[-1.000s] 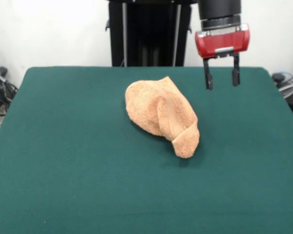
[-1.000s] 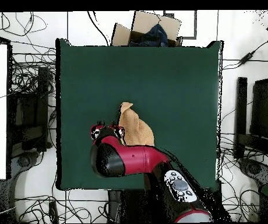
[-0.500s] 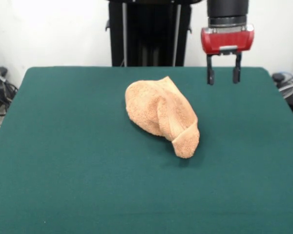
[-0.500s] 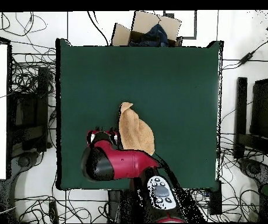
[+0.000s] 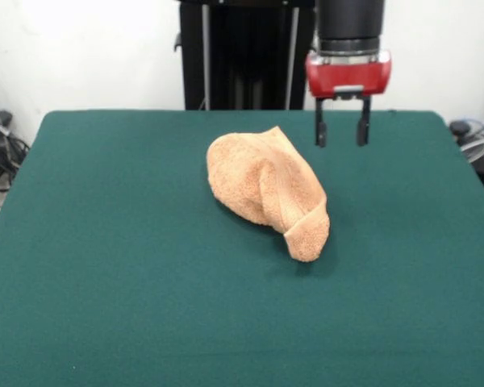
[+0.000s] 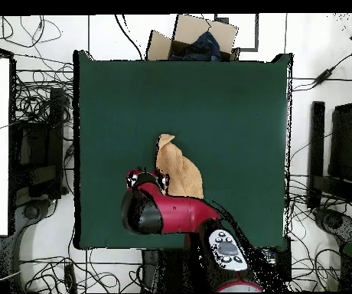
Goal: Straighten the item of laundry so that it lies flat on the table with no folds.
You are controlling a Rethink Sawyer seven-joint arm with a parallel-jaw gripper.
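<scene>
The peach-orange towel lies bunched in a folded lump near the middle of the green table, with a rolled corner pointing to the near right. It also shows in the overhead view, partly covered by the arm. My gripper is open and empty. It hangs above the table just right of and behind the towel, apart from it. In the overhead view the gripper sits at the towel's left edge.
A cardboard box with dark cloth in it stands beyond the table's far edge in the overhead view. Cables and stands lie on the floor around the table. The robot's black pedestal is behind the table.
The gripper has moved left towards the towel in the front view, after first rising and drifting right. The towel has not moved.
</scene>
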